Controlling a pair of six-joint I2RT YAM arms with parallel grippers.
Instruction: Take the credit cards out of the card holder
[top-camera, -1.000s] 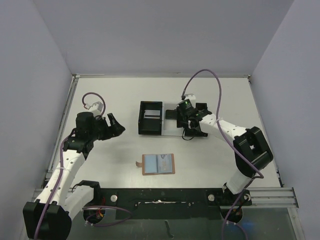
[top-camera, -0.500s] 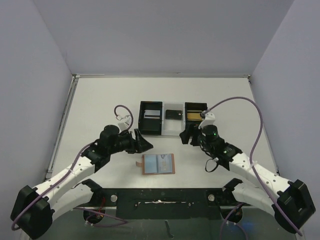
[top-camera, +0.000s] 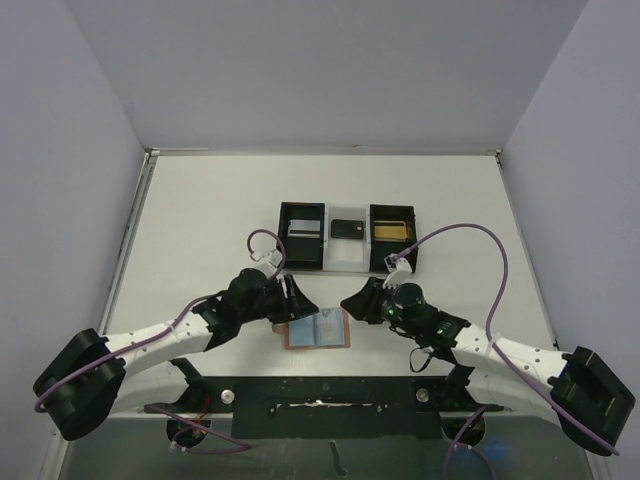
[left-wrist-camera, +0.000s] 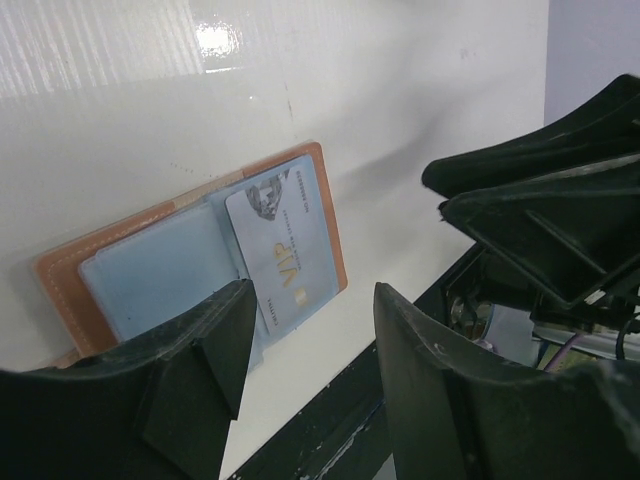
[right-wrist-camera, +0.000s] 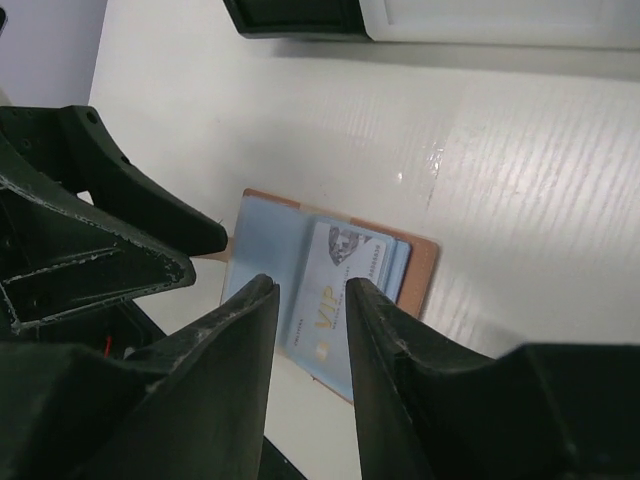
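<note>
The card holder lies open on the table near the front edge, tan leather with pale blue pockets. A pale card printed VIP sits in its right-hand pocket, also shown in the right wrist view. My left gripper hovers open just above the holder's left half, nothing between its fingers. My right gripper hangs open over the right half, jaws a narrow gap apart and empty. A silver card, a black card and a gold card lie in the tray.
The black three-compartment tray with a white middle stands behind the holder at the table's centre. A black rail runs along the near edge just in front of the holder. Both arms' cables loop above the table.
The right gripper left the tray's right compartment, where the gold card now shows, and came down to the holder. The left arm swung in from the left to the holder.
</note>
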